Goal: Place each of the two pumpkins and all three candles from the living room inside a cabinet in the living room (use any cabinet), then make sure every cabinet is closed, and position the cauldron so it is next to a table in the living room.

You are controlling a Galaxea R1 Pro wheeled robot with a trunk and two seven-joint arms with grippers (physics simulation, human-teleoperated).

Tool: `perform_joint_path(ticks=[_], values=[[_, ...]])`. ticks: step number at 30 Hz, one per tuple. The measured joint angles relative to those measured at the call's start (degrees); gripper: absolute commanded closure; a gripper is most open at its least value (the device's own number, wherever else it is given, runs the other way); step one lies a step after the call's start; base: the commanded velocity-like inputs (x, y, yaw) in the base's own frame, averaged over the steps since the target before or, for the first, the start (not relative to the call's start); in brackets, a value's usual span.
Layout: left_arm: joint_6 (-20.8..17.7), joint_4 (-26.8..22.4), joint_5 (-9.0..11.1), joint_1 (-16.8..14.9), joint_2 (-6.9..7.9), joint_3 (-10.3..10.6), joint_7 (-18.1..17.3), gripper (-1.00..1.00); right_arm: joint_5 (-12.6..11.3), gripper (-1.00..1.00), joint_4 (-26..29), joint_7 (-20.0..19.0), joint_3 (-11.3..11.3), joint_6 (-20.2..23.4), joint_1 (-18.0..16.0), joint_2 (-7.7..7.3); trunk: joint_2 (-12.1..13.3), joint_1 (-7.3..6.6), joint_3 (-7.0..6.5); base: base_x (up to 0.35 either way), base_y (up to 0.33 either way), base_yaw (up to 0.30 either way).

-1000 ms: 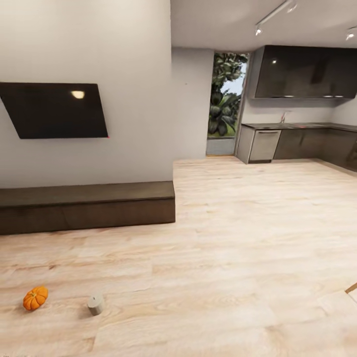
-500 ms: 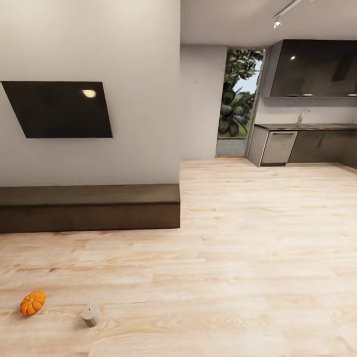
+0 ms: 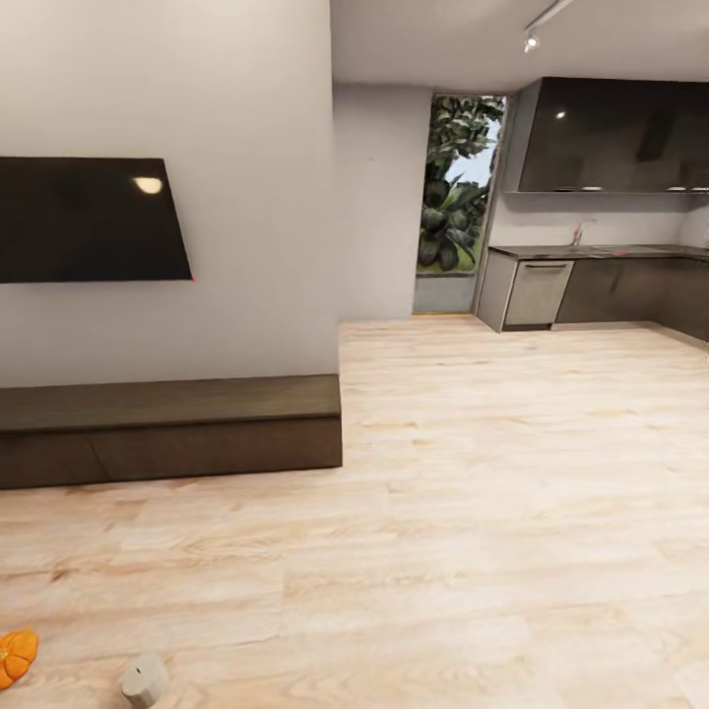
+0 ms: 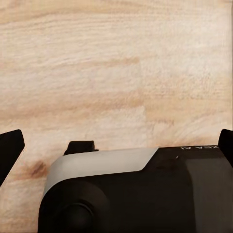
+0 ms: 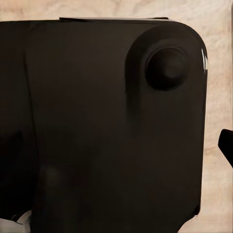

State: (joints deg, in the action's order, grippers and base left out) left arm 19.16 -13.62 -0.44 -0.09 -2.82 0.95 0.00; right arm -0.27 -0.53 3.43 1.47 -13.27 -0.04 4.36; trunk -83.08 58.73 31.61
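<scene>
One bright orange pumpkin lies on the wood floor at the lower left corner of the head view, partly cut off by the frame. Just right of it a pale beige candle stands upright on the floor. The long, low dark brown cabinet stands against the left wall with its fronts closed. In the left wrist view my left gripper is open over bare floor, its fingertips at the frame's edges. My right gripper faces the robot's black body, one fingertip far out at the edge.
A dark TV screen hangs on the wall above the cabinet. Light wood floor stretches to the right toward a kitchen with dark cupboards, a counter and a window with plants.
The whole head view has shifted, so the camera moved. The pumpkin and candle now sit lower and further left in the picture; they are on the floor as before.
</scene>
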Motion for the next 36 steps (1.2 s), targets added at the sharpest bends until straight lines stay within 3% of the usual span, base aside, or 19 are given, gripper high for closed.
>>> perform_joint_path(ticks=[36], values=[[0.0, 0.0, 0.0, 0.0, 0.01, 0.01, 0.0, -1.0, -0.03, -1.0, 0.09, -0.09, 0.2, 0.56, -0.02, 0.13, 0.0, 0.0, 0.0, 0.298, 0.0, -0.004]])
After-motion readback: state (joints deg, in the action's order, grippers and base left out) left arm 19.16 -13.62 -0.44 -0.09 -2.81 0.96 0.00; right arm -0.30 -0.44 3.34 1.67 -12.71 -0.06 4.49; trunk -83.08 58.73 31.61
